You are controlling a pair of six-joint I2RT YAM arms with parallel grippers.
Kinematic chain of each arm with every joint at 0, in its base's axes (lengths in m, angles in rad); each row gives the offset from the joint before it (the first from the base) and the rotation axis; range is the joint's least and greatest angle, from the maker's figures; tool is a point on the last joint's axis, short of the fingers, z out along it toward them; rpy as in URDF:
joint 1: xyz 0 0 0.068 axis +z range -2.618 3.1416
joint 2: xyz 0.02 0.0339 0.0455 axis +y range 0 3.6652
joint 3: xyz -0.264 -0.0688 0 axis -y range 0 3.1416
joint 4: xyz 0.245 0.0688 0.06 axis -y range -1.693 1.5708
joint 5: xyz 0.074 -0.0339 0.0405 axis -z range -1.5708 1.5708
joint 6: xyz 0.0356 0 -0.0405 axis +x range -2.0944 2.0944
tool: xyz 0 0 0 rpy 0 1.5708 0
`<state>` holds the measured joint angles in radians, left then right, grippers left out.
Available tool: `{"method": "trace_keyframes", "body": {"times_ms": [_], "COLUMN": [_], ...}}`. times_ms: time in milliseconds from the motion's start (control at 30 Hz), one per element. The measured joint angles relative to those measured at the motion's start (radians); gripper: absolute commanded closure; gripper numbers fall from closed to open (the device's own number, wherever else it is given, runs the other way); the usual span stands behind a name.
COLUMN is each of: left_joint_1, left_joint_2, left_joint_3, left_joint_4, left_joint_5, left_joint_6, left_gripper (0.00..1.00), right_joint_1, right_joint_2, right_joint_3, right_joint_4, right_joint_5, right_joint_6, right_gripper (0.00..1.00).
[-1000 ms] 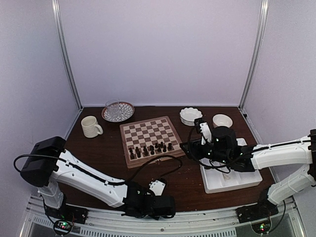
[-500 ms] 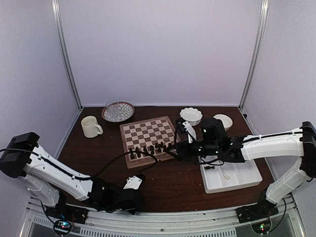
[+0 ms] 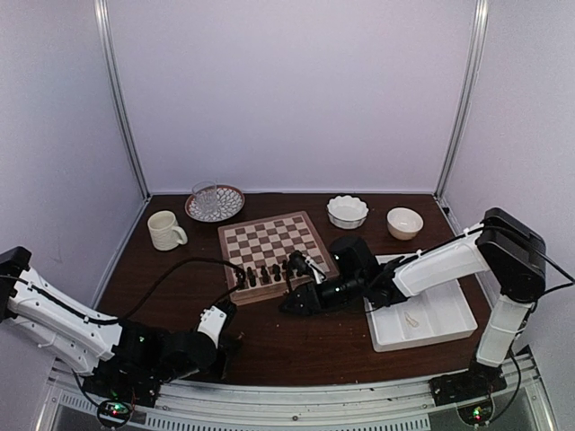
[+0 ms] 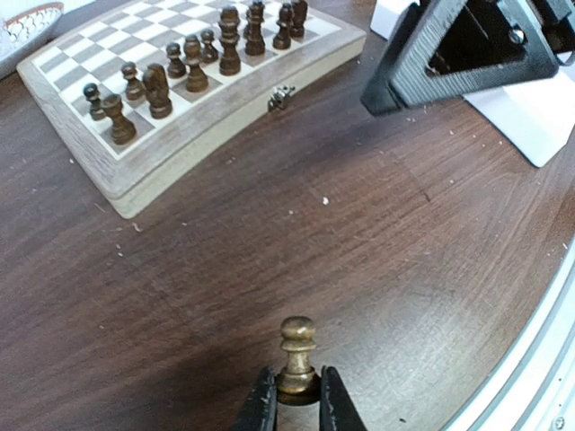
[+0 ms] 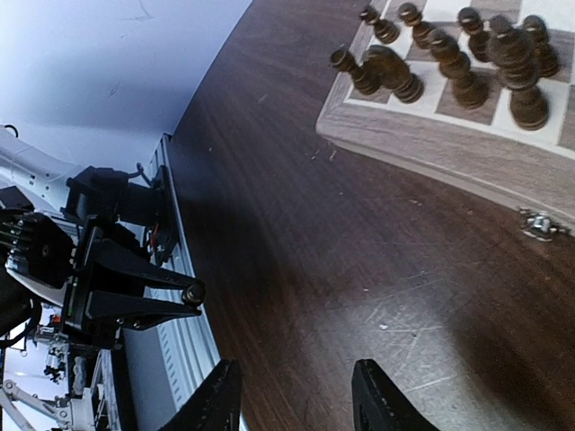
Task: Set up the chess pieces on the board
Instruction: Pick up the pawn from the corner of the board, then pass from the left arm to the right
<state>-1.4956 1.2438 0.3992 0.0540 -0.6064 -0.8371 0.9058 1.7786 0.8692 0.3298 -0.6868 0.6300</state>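
I note my left tool (image 4: 292, 400) clamped on an upright, dark brown turned pawn (image 4: 297, 352). My right tool (image 5: 296, 395) stands parted and empty. The board (image 4: 184, 154), carrying dark pieces (image 4: 195, 76), lies ahead of both.

Square wooden chessboard (image 3: 269, 235), cream and brown checks, light border, lying flat, slightly rotated, metal clasp facing near side. Dark brown turned wooden chess pieces (image 3: 269, 272) standing upright along its nearest rows. One dark brown wooden pawn (image 4: 297, 352) held upright in my left tool, well apart from board.
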Motion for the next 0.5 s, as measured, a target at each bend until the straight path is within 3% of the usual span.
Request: {"method": "trace_keyframes", "body": {"times_ms": [500], "left_joint_1": [0.000], "left_joint_2": [-0.039], "left_joint_3": [-0.031], "left_joint_4": [0.088], "left_joint_5": [-0.033], "left_joint_6": [0.153], "left_gripper": [1.00], "right_joint_1": [0.090], "right_joint_2": [0.083], "right_joint_3": [0.066], "right_joint_4": [0.113], "right_joint_5": [-0.129], "right_joint_6": [0.127], "right_gripper": [0.57]}}
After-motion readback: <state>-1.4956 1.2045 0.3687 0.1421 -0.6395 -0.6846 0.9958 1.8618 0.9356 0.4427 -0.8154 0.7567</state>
